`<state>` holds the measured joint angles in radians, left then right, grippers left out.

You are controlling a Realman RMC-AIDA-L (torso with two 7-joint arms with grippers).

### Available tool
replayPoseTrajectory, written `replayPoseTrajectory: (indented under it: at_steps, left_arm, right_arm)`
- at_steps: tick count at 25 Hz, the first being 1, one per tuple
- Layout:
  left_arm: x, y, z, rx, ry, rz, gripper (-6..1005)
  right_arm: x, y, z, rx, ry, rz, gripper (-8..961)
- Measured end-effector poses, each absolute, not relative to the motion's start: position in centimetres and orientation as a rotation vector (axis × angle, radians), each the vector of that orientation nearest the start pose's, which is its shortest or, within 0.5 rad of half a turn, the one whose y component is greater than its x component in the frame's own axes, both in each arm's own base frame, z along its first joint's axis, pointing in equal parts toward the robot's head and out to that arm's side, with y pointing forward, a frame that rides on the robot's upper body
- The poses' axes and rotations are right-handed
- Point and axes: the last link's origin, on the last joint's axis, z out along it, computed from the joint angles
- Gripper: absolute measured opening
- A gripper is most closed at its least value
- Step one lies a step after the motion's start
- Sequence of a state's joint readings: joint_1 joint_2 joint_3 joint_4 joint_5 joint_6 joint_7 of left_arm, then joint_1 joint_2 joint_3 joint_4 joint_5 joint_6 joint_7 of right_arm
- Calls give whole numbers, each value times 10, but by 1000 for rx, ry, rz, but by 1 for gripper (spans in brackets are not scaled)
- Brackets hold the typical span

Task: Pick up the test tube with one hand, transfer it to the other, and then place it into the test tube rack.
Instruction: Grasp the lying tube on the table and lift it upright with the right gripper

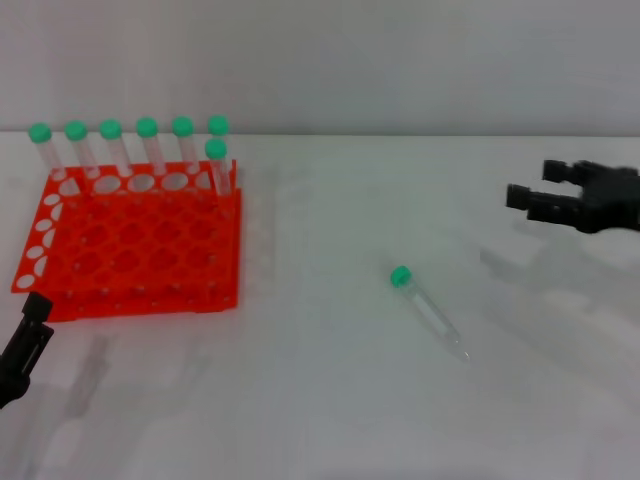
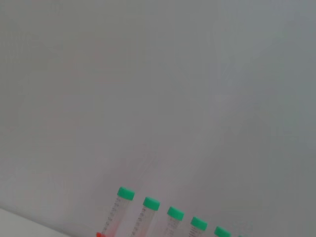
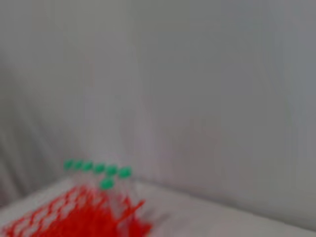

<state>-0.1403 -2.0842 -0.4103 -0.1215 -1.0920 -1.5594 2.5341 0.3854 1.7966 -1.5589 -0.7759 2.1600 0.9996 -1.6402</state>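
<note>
Green-capped and clear, the tube lies on its side on the white bench, a little right of centre, cap toward the far left and pointed tip toward the near right, touching nothing else. The orange-red rack sits flat at the far left of the bench, well apart from the tube. 7 more green-capped tubes stand upright in it: 6 along its far row and 1 just nearer at the right end of that row. The right end effector hovers at the right edge, farther back than the tube and well to its right, its 2 black fingers apart with a gap between them and holding nothing. The left end effector shows only as a black tip at the near left edge, just near of the rack's near-left corner; I cannot tell how its fingers stand. The left wrist view shows 5 of the standing caps in a slanting row against a plain grey wall. The right wrist view shows the rack blurred, with the caps above it.
</note>
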Motion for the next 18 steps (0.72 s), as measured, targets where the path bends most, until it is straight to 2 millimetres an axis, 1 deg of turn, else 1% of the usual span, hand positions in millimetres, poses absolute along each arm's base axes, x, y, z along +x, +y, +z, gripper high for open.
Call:
replayPoseTrajectory:
  at_steps: [1,4,6,8,11,14,18]
  left_arm:
    - [-357,206,-13,-1507,-842,-1100,891]
    - [-356,207,-15,-1514,-842,-1104,892]
    - [-355,207,-16,-1515,-843,-1110,892]
    - [-353,208,-17,-1514,-848,-1119,892]
    - [-350,210,-20,-1515,-857,-1128,891]
    - [-350,211,-20,-1517,-860,-1126,891]
    - [-350,213,-20,-1519,-859,-1123,891]
  right_arm:
    - [244,381,57,-2411,731,713,812]
    - [211,386,62,-2479,718,515,809]
    - [193,384,59,-2483,709,370,807]
    - [175,377,51,-2447,704,163,806]
    - [163,368,45,-2371,638,-110,803]
    - [149,363,26,-2349,540,-319,800]
    - [132,356,-1,-2403,516,-403,797]
